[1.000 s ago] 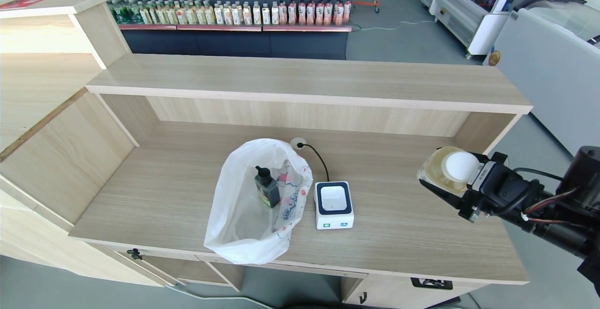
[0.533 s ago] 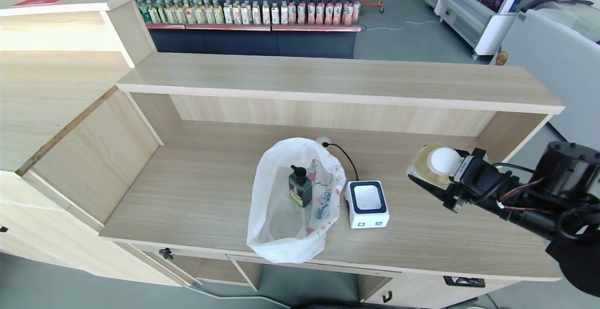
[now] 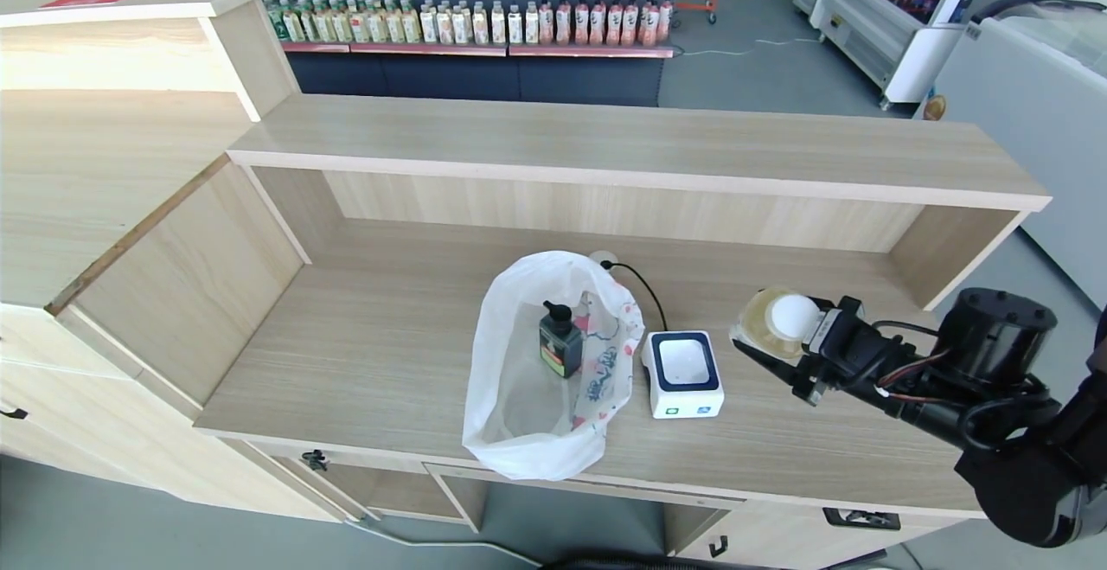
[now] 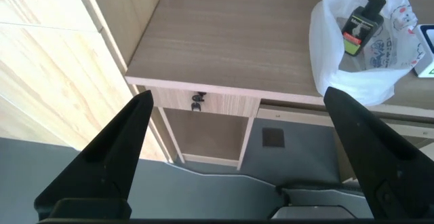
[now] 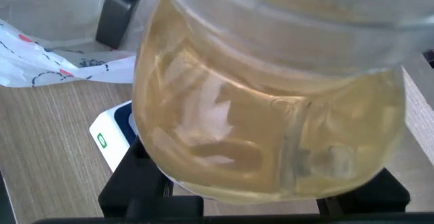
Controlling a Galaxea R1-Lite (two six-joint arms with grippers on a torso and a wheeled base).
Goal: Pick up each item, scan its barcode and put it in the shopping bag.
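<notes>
Far left of the scanner (image 3: 683, 373), out past the counter's (image 3: 363, 354) front edge: left gripper (image 4: 237, 95), fingers spread wide with nothing between them. Just left of the scanner, close against it: white shopping bag (image 3: 519, 397), mouth open, dark pump bottle (image 3: 560, 343) upright inside. Just right of the scanner, raised off the counter: right gripper (image 3: 768, 338) pinching a jar (image 3: 755, 328) of yellowish liquid, its white lid facing up.
</notes>
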